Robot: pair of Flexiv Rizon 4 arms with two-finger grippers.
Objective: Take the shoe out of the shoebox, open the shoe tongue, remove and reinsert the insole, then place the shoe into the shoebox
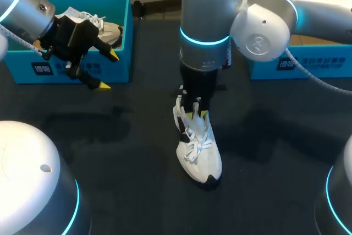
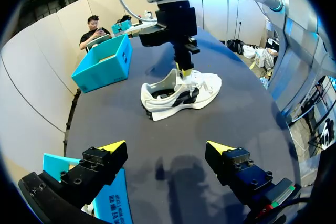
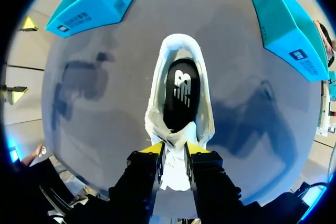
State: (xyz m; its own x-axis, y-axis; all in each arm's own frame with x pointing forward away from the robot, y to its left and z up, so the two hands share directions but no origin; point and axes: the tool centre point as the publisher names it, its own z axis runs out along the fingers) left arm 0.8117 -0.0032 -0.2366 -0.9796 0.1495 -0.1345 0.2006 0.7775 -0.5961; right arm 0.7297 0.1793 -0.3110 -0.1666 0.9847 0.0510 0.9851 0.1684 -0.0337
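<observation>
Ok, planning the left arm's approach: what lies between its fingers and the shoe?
Only bare table separates the left gripper from the white sneaker, per the left wrist view.

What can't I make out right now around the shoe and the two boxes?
Head view: heel and opening of the shoe, behind the right gripper.
Right wrist view: its laces and toe, under that gripper.
Head view: inside of the right shoebox, covered by the right arm.
Head view: part of what lies in the left shoebox, behind the left gripper.
</observation>
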